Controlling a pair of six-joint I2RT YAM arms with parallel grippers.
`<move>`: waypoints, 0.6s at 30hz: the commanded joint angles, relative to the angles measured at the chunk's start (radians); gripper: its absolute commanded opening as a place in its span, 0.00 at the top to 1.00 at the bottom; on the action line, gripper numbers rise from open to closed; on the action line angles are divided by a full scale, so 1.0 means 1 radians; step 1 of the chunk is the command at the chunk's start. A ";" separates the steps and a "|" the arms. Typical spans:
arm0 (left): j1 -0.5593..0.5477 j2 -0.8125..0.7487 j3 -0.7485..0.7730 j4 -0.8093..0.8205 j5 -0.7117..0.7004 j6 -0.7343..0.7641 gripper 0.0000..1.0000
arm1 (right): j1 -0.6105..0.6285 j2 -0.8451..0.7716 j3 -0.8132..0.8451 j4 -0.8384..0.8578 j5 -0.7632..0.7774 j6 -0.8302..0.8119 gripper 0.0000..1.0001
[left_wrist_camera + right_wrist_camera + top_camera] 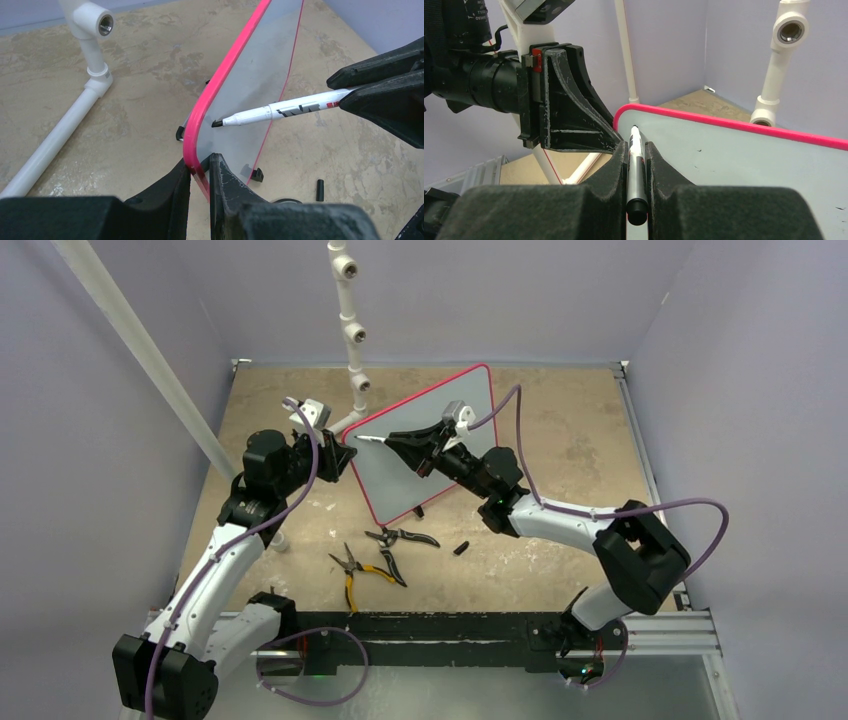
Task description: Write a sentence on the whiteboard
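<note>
The whiteboard [396, 486] edge is found pinched in the near-shut left gripper [200, 170], the marker [280, 109] is clamped tight in the right gripper [636, 147] with its tip just beyond the left fingers [227, 182], and no lettering is seen, so the writing is judged wholly outstanding.

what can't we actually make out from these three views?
- Tip contact: the left wrist view shows the marker tip close to the whiteboard; touching or not is unresolvable.
- Writing: in the top view the right end effector covers part of the board face.
- Small black piece on the table: too small to identify.
</note>
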 commanded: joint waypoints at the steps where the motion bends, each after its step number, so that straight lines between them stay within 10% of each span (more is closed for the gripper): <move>1: 0.002 0.012 0.014 -0.024 -0.006 0.036 1.00 | 0.003 0.010 0.034 0.024 0.041 -0.021 1.00; 18: 0.002 0.002 0.015 -0.022 -0.004 0.035 1.00 | 0.007 -0.016 -0.036 -0.008 0.064 -0.009 1.00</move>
